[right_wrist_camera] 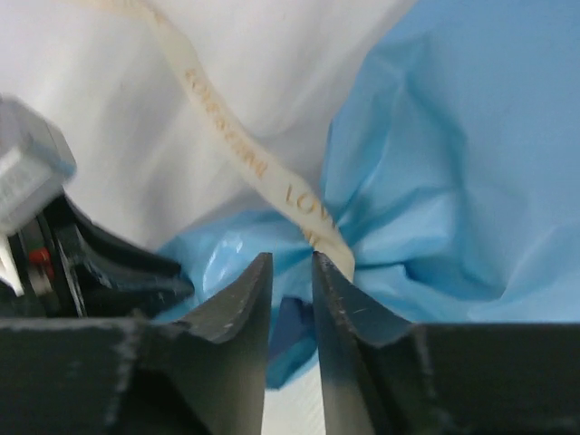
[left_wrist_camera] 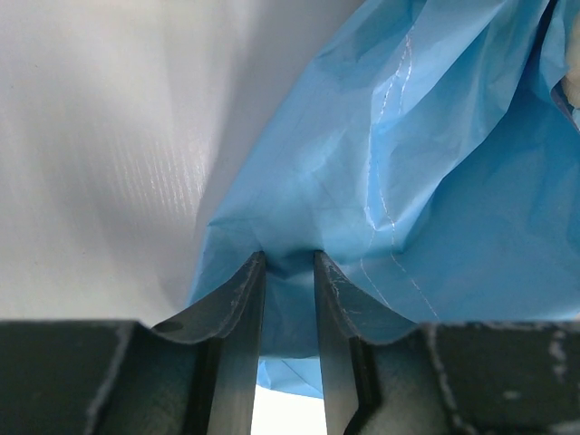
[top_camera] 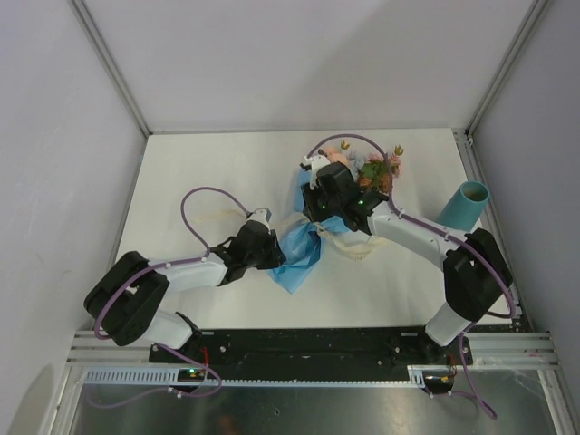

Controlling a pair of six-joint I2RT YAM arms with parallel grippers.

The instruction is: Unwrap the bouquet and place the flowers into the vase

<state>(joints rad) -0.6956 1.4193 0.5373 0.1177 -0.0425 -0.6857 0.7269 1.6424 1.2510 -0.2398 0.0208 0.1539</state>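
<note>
Bouquet lies mid-table in the top view, paper end toward 7 o'clock and flowers fanned toward 1 o'clock. Vase stands at 3 o'clock by the table edge, well apart from the blooms. L gripper comes in from 9 o'clock onto the blue paper. R gripper sits over the bouquet's middle, approx. where paper meets stems.

L wrist view: fingers are only narrowly apart, pinching a fold of the blue paper. Creases radiate from the tips, w/ bare table at 9 o'clock.

R wrist view: jaws show a slim gap w/ nothing clamped. A cream ribbon runs from 11 o'clock down to touch the outer tip of the right-hand finger, where the paper bunches. Dark paper shows through the gap.
</note>
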